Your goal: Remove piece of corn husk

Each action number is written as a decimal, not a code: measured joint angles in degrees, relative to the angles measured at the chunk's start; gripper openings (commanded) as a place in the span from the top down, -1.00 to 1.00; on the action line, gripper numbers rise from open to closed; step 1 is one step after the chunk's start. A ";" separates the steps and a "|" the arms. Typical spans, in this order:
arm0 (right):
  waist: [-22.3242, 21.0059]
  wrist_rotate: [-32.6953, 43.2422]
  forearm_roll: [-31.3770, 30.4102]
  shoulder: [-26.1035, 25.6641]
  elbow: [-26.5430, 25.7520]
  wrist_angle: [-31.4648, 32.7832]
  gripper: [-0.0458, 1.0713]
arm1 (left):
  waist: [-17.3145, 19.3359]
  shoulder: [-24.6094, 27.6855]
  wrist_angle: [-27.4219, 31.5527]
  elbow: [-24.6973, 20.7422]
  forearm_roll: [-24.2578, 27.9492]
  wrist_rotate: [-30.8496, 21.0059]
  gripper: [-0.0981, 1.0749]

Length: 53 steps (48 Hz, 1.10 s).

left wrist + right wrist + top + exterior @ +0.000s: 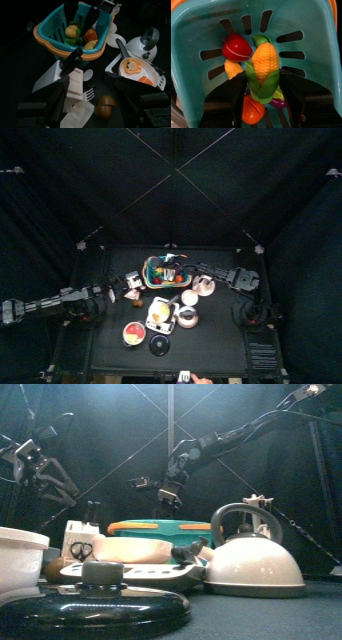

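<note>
Yellow corn (pixel 265 62) with green husk (pixel 264 86) lies in teal basket (pixel 198 45), frame centre, long axis vertical; my right pincer (pixel 263 92) closed on the corn, jaws straddling husk; left pincer (pixel 93 107) released, farther off.

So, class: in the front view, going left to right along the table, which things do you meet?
White container → dark pan lid with a knob → teal basket → white kettle.
</note>
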 measured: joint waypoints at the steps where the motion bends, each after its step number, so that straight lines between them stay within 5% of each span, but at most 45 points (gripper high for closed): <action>1: 0.00 0.00 0.00 0.00 0.00 0.00 -0.15 | 0.00 0.00 0.00 0.00 0.00 0.00 -0.77; 20: 2.81 0.18 1.41 -6.42 0.88 1.05 -0.15 | 0.00 0.00 -0.88 0.00 -0.26 -0.26 -0.77; 35: 8.70 0.00 1.85 -12.92 4.83 -2.11 -0.15 | -2.02 0.18 -7.73 -0.44 -2.81 0.18 -0.78; 53: 12.39 -0.18 7.29 -21.18 18.46 -18.81 -0.15 | -11.87 9.32 -16.35 -3.08 14.94 3.52 -0.78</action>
